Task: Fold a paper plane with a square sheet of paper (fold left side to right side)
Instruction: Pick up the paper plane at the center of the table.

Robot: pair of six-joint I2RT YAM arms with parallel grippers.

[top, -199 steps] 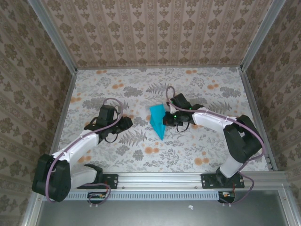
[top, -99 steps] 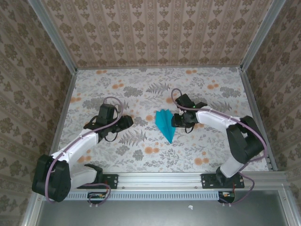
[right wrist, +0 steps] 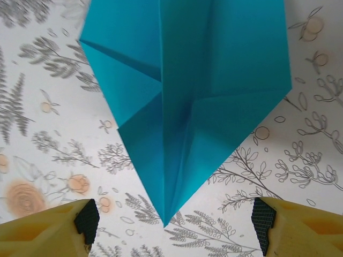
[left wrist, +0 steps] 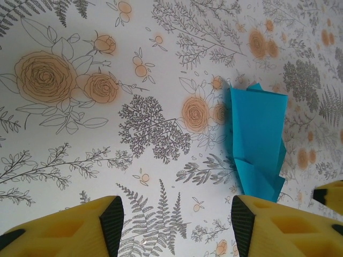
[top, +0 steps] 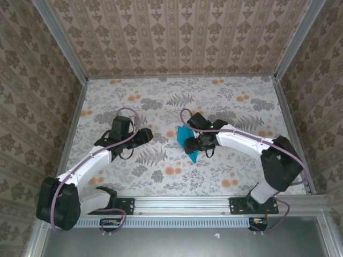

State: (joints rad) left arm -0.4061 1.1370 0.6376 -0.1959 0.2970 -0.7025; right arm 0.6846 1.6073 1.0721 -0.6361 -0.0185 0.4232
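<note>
On the left of the flower-printed desk (top: 134, 101), the left claw (top: 142, 136) stands with its jaws parted and nothing between them. In its wrist view the yellow fingers (left wrist: 69, 227) frame bare desk. The cyan paper plane (left wrist: 257, 139) lies flat ahead and to their right, apart from them. It rests near the desk's middle, partly hidden in the top view under the right claw (top: 199, 143). That claw's jaws are spread wide, one either side of the plane's pointed tip, clear of the paper.
</note>
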